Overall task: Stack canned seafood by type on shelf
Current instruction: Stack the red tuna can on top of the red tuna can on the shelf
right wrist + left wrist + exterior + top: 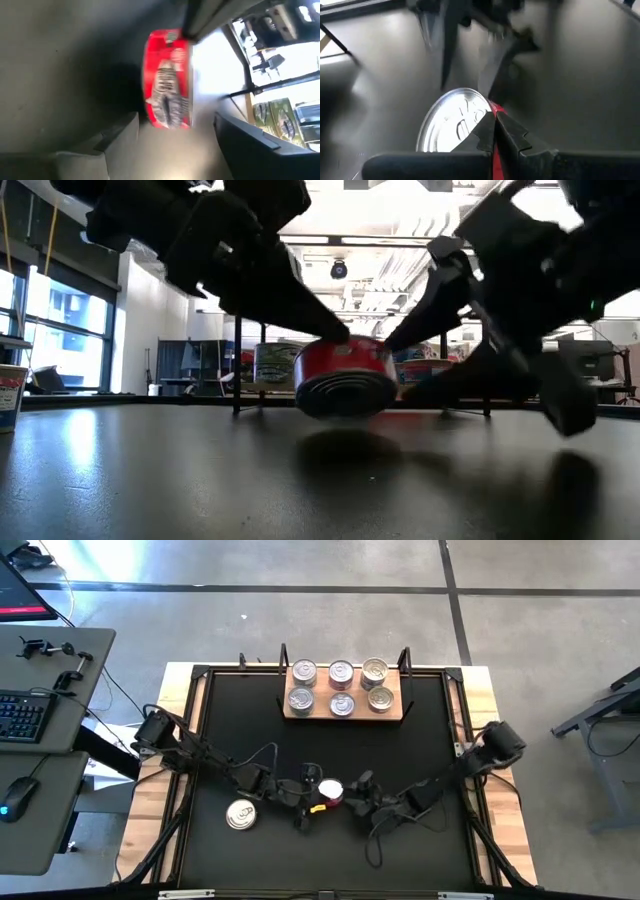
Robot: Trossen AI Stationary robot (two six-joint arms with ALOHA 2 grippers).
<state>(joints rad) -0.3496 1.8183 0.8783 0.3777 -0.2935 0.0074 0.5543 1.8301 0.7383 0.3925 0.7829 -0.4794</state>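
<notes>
A concrete floor [300, 610] surrounds the black tabletop [420, 750], which fills the centre of the high view. At its upper middle sits the shelf [342, 712] carrying six tins [341, 673]. Lower centre, the left pincer [312, 792] is closed on the rim of a red-sided can [331, 791], apparently tilted off the surface; the right pincer [356, 792] stands open beside it. A lone silver can [241, 813] lies lower left.
</notes>
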